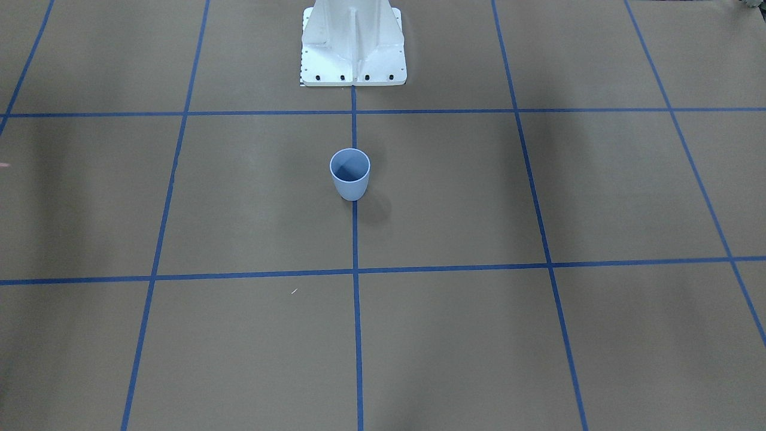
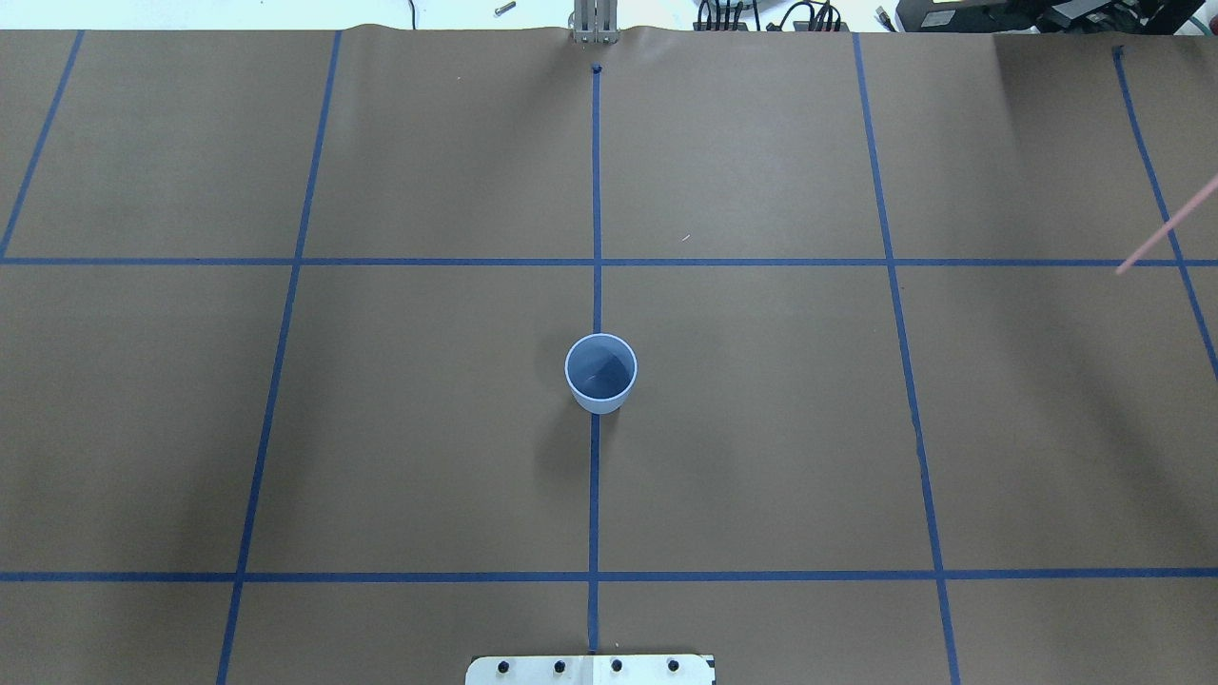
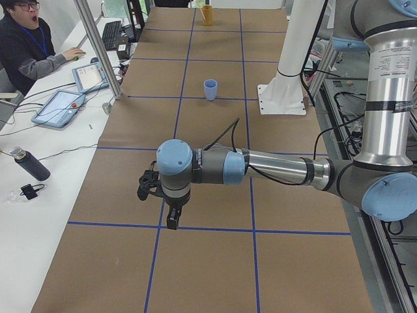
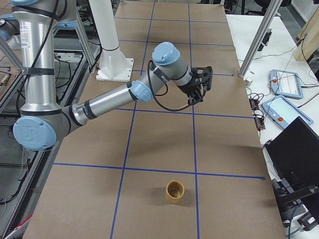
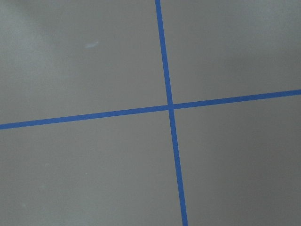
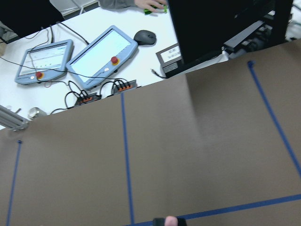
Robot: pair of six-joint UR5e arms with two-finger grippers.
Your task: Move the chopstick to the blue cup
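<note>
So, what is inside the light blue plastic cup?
The light blue plastic cup looks empty: only its dark blue inside shows. Its wall hides part of the bottom.

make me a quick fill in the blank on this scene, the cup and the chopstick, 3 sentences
1. The blue cup stands upright and its inside is ___.
2. In the overhead view the chopstick pokes in from the ___ edge, far from the blue cup.
3. The blue cup stands on a tape line whose colour is ___.

Missing words: empty; right; blue.
</note>
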